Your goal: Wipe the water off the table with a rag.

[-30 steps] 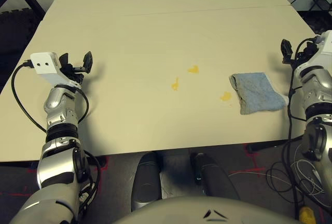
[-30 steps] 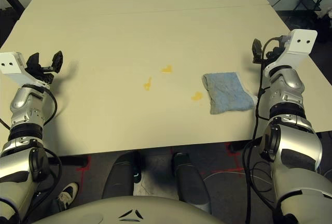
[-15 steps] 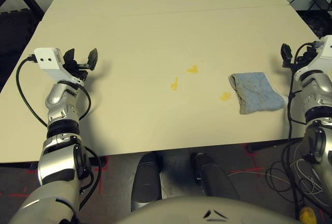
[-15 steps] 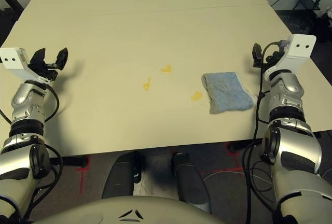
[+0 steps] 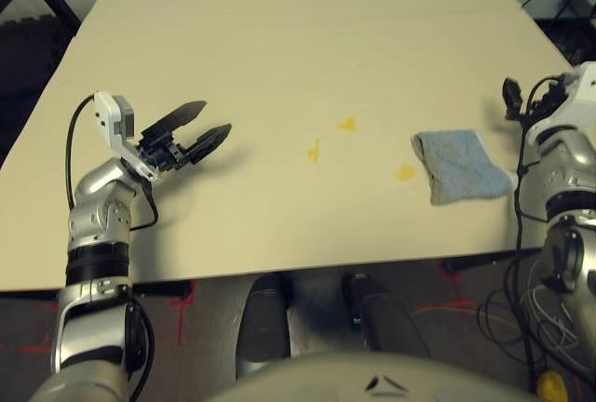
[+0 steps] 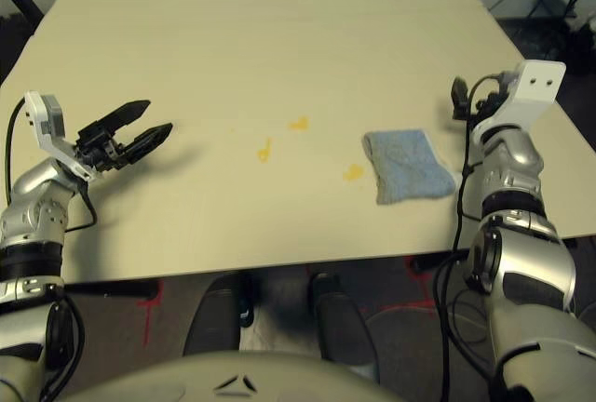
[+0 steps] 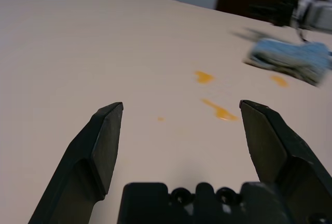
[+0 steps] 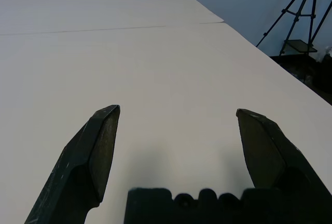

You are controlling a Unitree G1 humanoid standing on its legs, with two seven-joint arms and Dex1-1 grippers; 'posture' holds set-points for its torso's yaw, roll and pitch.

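Leftmost over the pale cream, smooth, flat counter [image 5: 279, 67] is the robot's left gripper [image 5: 203, 130], black and two-fingered, at the end of a silver arm with a white bracket [image 5: 115, 121] at its wrist. Its jaws are spread wide apart with nothing between them, and they point inward, toward the middle of the counter. Right of them, well apart from the fingertips, lies the water, in small yellow-orange blotches: a narrow, elongated one [image 5: 314, 151], then a compact one [image 5: 347, 125] just beside it and farther from the robot, then a rounded one [image 5: 405, 173] nearer the robot. A tiny yellow-orange speck [image 7: 161, 119] also shows in the left wrist view. Just right of the rounded blotch, and apart from it, the grey-blue terry cloth rag [image 5: 461, 167] lies flat, folded, with a whitish edge on its right side. Beyond the rag, at the counter's right side, is the black two-fingered right gripper [image 8: 179, 111], its jaws wide open and empty, pointing away from the robot. Past the counter's far right edge stands a black tripod [image 8: 301, 16].
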